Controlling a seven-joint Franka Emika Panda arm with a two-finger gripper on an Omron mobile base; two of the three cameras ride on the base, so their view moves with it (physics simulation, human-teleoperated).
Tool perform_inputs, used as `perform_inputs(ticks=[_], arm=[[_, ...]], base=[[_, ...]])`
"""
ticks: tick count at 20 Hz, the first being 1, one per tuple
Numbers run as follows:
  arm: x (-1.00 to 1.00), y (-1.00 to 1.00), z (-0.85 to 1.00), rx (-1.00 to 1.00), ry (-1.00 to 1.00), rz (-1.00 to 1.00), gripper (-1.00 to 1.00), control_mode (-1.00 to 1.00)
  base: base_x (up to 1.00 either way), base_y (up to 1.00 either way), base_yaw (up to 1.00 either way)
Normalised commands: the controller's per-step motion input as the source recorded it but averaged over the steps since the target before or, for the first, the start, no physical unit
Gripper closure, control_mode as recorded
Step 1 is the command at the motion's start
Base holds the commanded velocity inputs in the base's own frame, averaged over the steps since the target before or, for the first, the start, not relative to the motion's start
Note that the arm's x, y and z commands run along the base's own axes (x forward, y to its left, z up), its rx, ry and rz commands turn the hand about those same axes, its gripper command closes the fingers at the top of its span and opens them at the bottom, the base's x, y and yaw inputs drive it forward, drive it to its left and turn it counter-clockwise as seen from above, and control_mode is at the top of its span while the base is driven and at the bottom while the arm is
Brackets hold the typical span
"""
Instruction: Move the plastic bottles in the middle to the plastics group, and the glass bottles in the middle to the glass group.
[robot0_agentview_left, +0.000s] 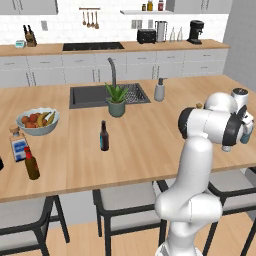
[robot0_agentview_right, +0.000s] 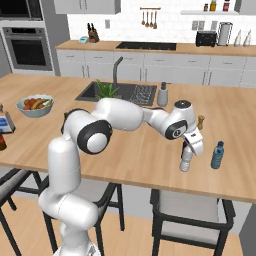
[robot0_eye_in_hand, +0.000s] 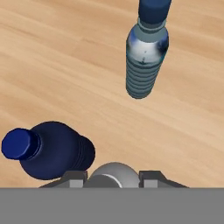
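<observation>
In the hand view the clear water bottle's rounded body sits between my dark fingertips (robot0_eye_in_hand: 73, 176), which press against both of its sides. My gripper (robot0_agentview_right: 187, 154) is shut on this bottle (robot0_agentview_right: 185, 164), whose base rests on the island counter (robot0_agentview_right: 130, 150) near its front right. The dark-blue bottle (robot0_eye_in_hand: 50, 151) stands just beside it, and the translucent light-blue bottle (robot0_eye_in_hand: 146, 57) stands a little farther off (robot0_agentview_right: 217, 155). At the middle of the counter stands the near-black bottle with the teal label (robot0_agentview_left: 104, 136). The brown red-capped bottle (robot0_agentview_left: 31, 164) stands at the left next to the flat blue-labelled bottle (robot0_agentview_left: 18, 144).
A bowl of fruit (robot0_agentview_left: 38, 120) sits at the left behind the flat bottle. The sink (robot0_agentview_left: 90, 95), a potted plant (robot0_agentview_left: 116, 100) and a soap dispenser (robot0_agentview_left: 159, 90) line the island's far side. A wooden shaker (robot0_agentview_right: 201, 122) stands behind my gripper. Stools stand along the front edge.
</observation>
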Motion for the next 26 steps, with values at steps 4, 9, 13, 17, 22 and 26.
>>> perform_inputs(ticks=[4, 9, 13, 17, 22, 26], arm=[[0.0, 0.0, 0.0, 0.0, 0.0, 0.0, -1.0, -1.0], [0.0, 0.0, 0.0, 0.0, 0.0, 0.0, -1.0, -1.0], [0.0, 0.0, 0.0, 0.0, 0.0, 0.0, -1.0, -1.0], [0.0, 0.0, 0.0, 0.0, 0.0, 0.0, -1.0, -1.0], [-0.39, 0.02, 0.08, 0.0, -0.16, 0.01, -1.0, -1.0], [-0.6, 0.24, 0.39, 0.0, -0.16, 0.0, -1.0, -1.0]], base=[[0.0, 0.0, 0.0], [0.0, 0.0, 0.0], [0.0, 0.0, 0.0], [0.0, 0.0, 0.0], [0.0, 0.0, 0.0], [0.0, 0.0, 0.0]])
